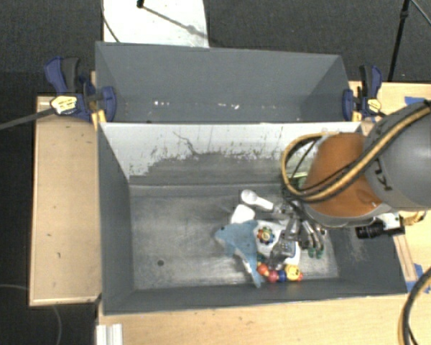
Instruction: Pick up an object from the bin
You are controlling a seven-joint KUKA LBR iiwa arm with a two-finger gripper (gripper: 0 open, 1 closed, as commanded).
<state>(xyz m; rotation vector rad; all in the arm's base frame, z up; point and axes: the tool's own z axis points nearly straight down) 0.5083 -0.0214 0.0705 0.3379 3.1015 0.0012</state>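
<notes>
My gripper (293,237) hangs low over the right part of the bin floor, under the orange wrist cover. It is right above a small heap. Nearest to it on the left lies a small round multicoloured thing (264,233). Beneath and to the left lies a blue-grey shark- or dolphin-shaped toy. A string of red, blue and yellow beads (279,274) lies just in front of the gripper, near the bin's front wall. Nothing is seen held.
A white spoon-shaped piece (254,200) and a white lump (242,214) lie behind the blue-grey toy. The arm and its looped cables cover the bin's right side. The left half of the floor is bare grey metal.
</notes>
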